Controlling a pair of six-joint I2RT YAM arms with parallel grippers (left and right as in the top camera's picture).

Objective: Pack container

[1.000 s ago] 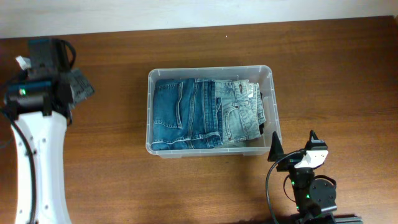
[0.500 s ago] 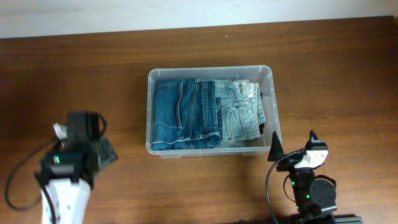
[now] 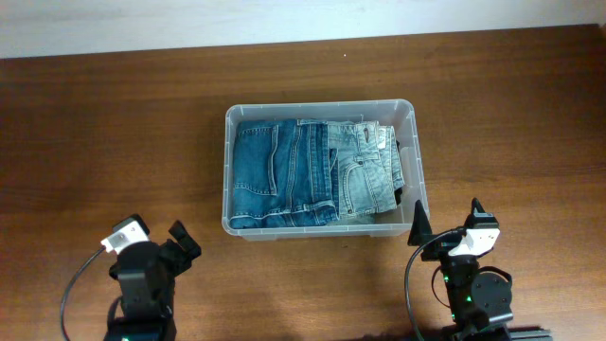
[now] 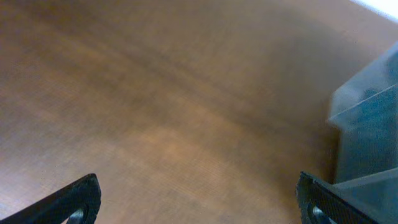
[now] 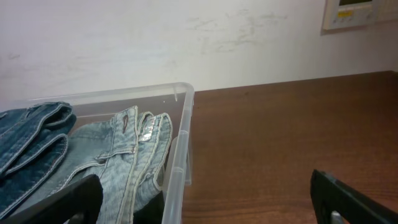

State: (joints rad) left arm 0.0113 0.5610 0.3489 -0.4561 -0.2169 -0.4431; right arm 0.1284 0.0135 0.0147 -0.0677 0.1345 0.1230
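Denim fills the container [image 3: 320, 106]: dark jeans [image 3: 279, 175] folded on the left, lighter jeans [image 3: 365, 170] on the right. They lie flat side by side, probably so that both sit below the rim. The container stands mid-table [image 3: 114, 123], farther out than both arms.

At near left, the left gripper [image 4: 198, 200] has its fingers spread wide with only bare wood between them. The container wall shows at the right edge of its wrist view, well apart.

At near right, the right gripper [image 5: 205, 199] is likewise wide open and empty. The container's near right corner stands close ahead, left of the fingers.

Judgement: both arms look parked clear of the container, and packing appears finished or nearly so.
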